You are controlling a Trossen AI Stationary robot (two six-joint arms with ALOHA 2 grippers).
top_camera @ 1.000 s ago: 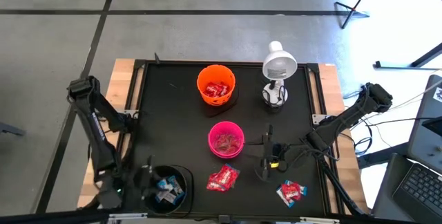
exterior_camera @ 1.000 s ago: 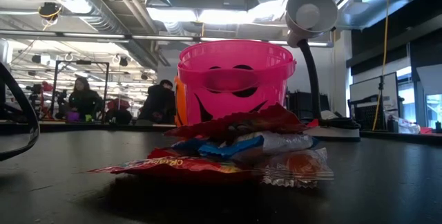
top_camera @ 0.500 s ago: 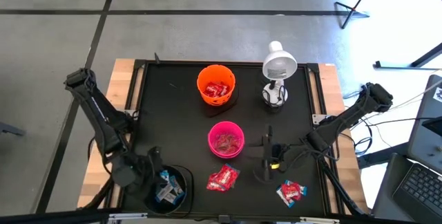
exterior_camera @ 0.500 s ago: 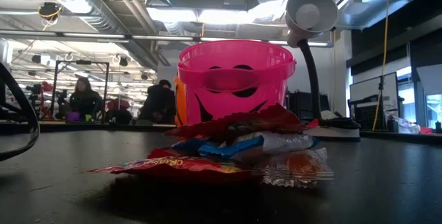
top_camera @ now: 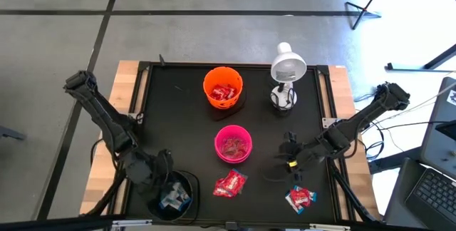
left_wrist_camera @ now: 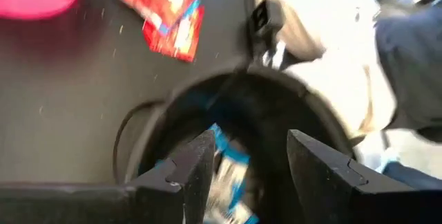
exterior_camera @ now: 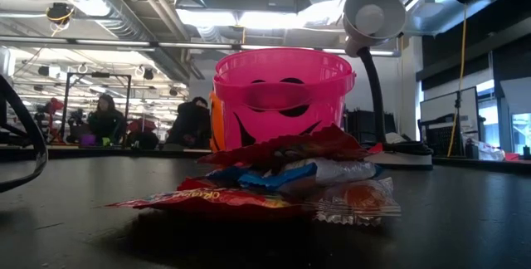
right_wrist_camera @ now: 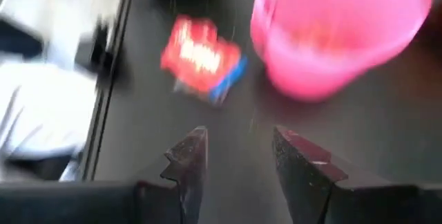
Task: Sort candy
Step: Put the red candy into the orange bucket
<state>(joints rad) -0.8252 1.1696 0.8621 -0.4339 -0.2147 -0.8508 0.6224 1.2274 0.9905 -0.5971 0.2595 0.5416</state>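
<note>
My left gripper hangs open and empty over the far rim of the black bowl, which holds blue-and-white candy. My right gripper is open and empty above the bare table, to the right of the pink bowl. A pile of candy in red, blue and clear wrappers lies on the table near the front edge and also shows in the low view. A second small pile lies at the front right. The orange bowl holds red candy.
A white desk lamp stands at the far right of the black mat. The pink bowl holds pinkish candy. The mat's raised frame runs along its sides. People show in the room behind the table.
My left gripper has moved a little inward, over the black bowl. My right gripper has gone toward the table's right and far edges, away from the middle candy pile. The candy piles have stayed where they were.
</note>
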